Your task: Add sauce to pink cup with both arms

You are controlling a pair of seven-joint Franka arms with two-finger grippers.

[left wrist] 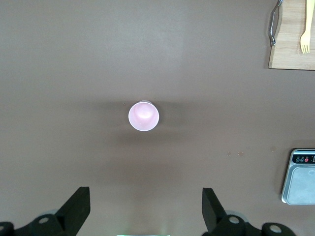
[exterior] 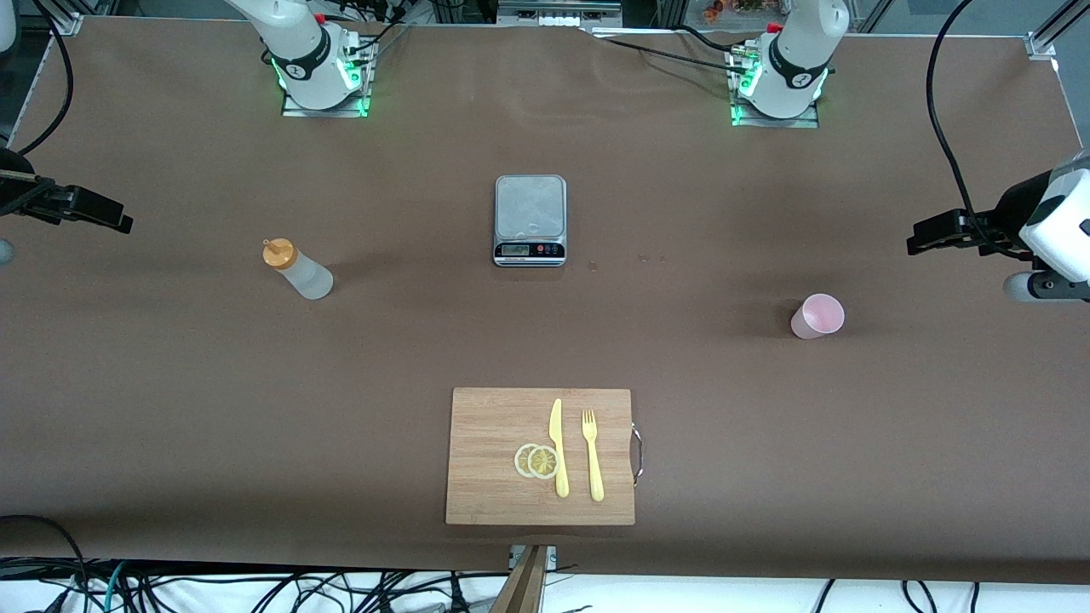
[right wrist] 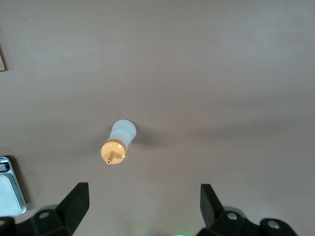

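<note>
The table (exterior: 170, 409) carries everything, w/ both arms parked high at its ends. The cutting board (exterior: 494, 477) lies nearest the front camera; the grey scale (exterior: 530, 220) sits mid-table, farther back. The left gripper (left wrist: 145, 211) hangs over the left arm's end, jaws wide open, nothing held. The right gripper (right wrist: 142, 209) hangs likewise over the right arm's end, jaws open and empty. The sauce (exterior: 298, 269) stands upright toward the right arm's end; the pink cup (exterior: 817, 316) stands upright toward the left arm's end, well apart from it. Best approach, prob.: each arm descends centred on its own item, grips mid-body, keeps both upright, squeezes gently.
</note>
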